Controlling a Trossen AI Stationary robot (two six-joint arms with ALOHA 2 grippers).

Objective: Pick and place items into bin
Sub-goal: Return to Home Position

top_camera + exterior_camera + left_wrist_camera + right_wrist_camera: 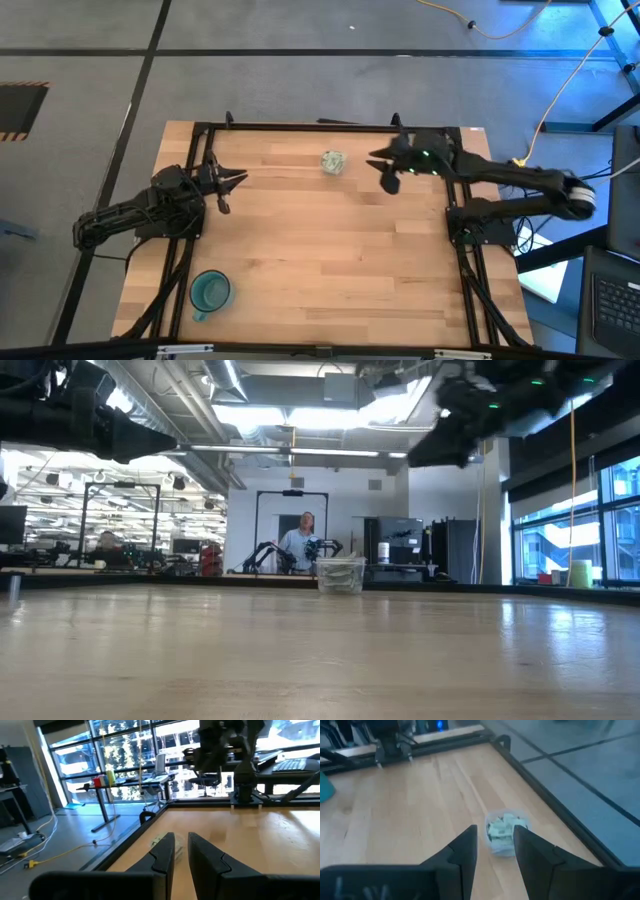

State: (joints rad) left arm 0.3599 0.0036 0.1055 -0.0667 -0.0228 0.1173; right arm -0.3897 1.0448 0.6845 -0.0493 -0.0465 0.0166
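Seems finished as far as filling goes: see the clear bin (pixel 333 162) near the far edge of the wooden table (pixel 330 260), roughly midway between the two arms, stuffed with pale green and white packets (pixel 506 826), with no loose packet showing on the boards in the high view. Leaves only the retreat to rest. Note the right gripper (pixel 495 829) just beside the bin on its right, raised off the table and pointed down toward it, fingers partly open with nothing between them but a sight of the bin beyond. Note the left gripper (pixel 180 836) well apart on the bin's other side, close to the left rail, parted by a narrow gap and likewise empty. To do the withdrawal well, judge as follows: lift the right gripper first rather than dragging it sideways, given so light a container and so short a gap. Draw back toward the right rail only once clear above the rim, and close the fingers away from the plastic, never over it. Bring the left arm back along its own side, wide of the teal cup (pixel 210 290) at the near left corner. Avoid any brush against the bin: would likely slide or tip and spill the packets.
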